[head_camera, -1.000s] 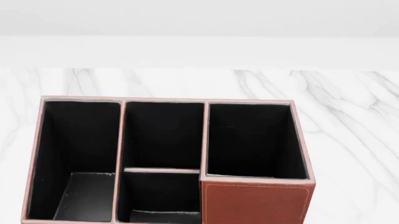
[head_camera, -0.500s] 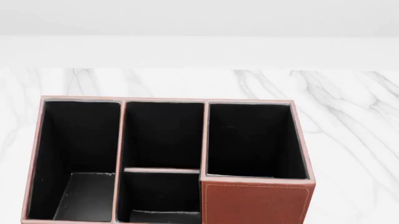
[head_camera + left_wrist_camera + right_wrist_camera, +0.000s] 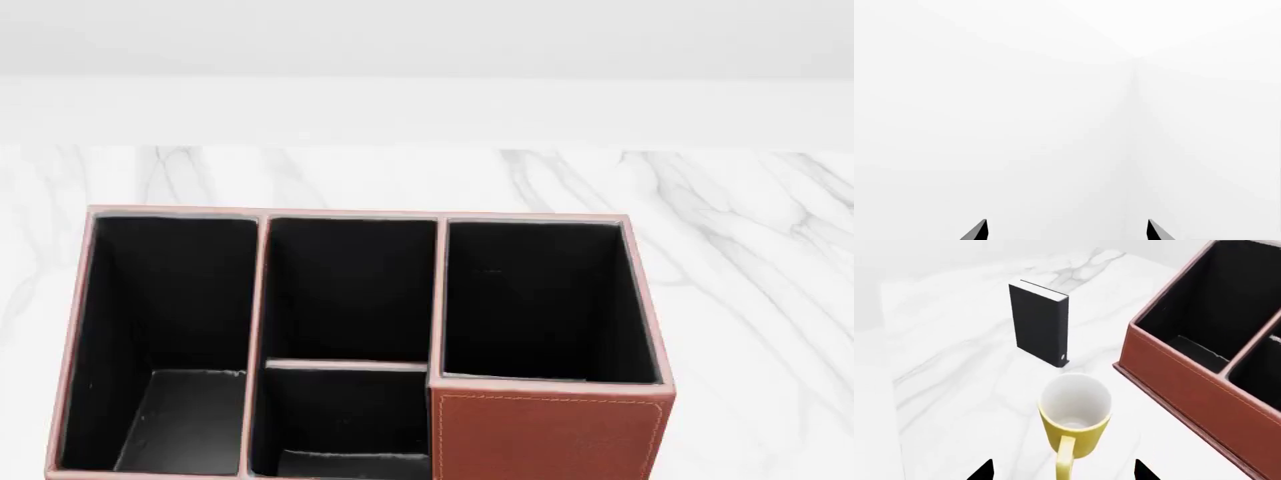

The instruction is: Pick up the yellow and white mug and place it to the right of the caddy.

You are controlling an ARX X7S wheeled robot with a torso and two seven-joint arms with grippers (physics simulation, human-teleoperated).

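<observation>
I see the yellow and white mug point(image 3: 1075, 421) upright between my right pincer point(image 3: 1062, 471) tips (spread apart, not touching), caddy point(image 3: 1201, 365) beside it.

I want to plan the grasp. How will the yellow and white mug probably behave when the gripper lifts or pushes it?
The yellow and white mug looks rigid and glossy, so it may slip between the fingers. It stands upright and empty, so it is probably light and could slide on the smooth marble table if pushed. Its handle sticks out to one side, so it might twist when nudged.
</observation>
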